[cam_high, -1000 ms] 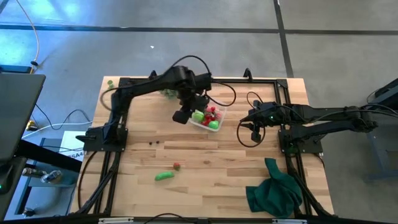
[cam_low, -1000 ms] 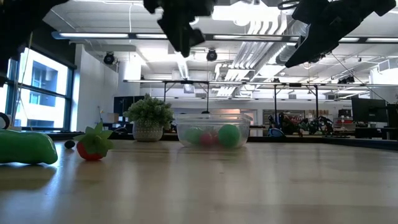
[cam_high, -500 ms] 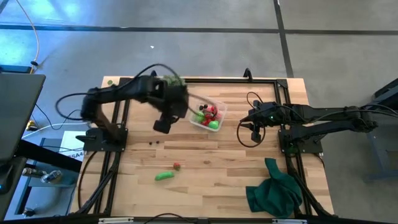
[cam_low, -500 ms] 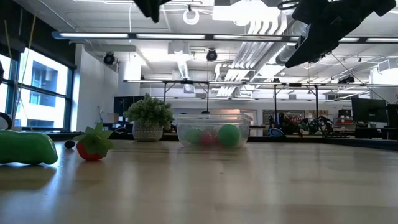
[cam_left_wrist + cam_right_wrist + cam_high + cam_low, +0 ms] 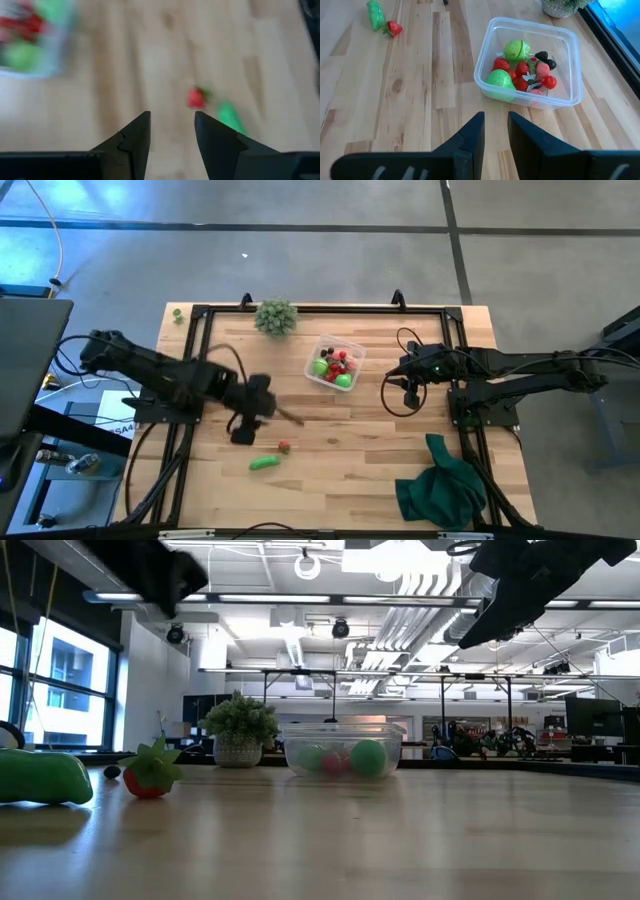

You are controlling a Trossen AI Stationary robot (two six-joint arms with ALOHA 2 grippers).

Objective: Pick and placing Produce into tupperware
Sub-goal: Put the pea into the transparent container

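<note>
While left tool point(image 5: 243, 436) hovers empty, fingers narrowly apart, over worktop point(image 5: 350, 450) near strawberry point(image 5: 284, 447), green oblong piece point(image 5: 263, 463), tupperware point(image 5: 322, 345) holds produce, right tool point(image 5: 409, 394) waits beside it, narrow gap

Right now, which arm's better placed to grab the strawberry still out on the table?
Left. The left gripper is open and sits close to the strawberry and green oblong piece, both ahead in its wrist view. The right gripper hangs beyond the tupperware, farther away.

L gripper point(image 5: 172, 131) fingers apart, strawberry point(image 5: 195, 98) & green piece point(image 5: 229, 116) beyond
</note>
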